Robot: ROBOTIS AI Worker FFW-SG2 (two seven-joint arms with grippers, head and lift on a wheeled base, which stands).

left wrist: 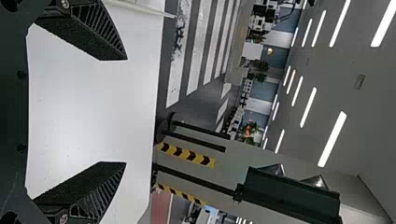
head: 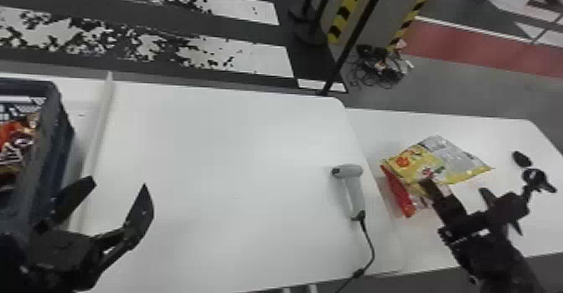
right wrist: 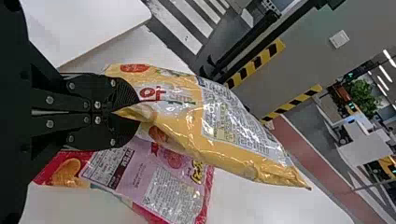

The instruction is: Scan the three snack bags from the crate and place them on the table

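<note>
Pinched a yellow snack bag (head: 456, 158) by its edge in the right jaws (head: 428, 185), over red-and-pink snack packaging (head: 400, 194) on the right-hand surface (head: 511, 135). Held the left jaws (head: 117, 183) wide apart near the crate (head: 52, 158).

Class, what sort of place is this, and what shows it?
Probably an indoor robot test area or demonstration hall: grey corded handheld scanner, yellow-and-black striped hazard tape, long white ceiling lights.
</note>
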